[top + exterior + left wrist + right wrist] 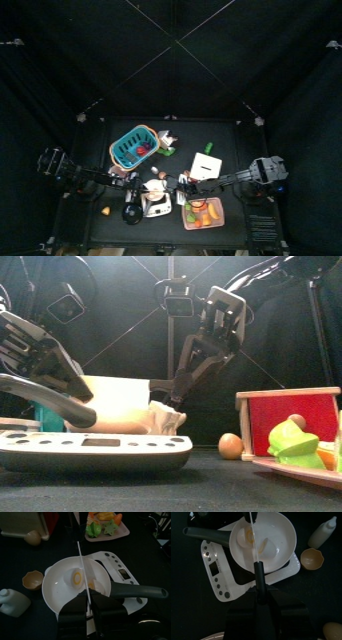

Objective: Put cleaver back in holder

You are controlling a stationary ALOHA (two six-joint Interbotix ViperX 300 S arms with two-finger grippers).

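Centrally, both hands clamp the cleaver above a white pan: left hand on the blade, right hand on its dark handle, scale beneath.

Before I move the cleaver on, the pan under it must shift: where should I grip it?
By its long dark handle, from above, jaws across it. It sticks out level past the scale, while the pan itself is wide and holds an egg.
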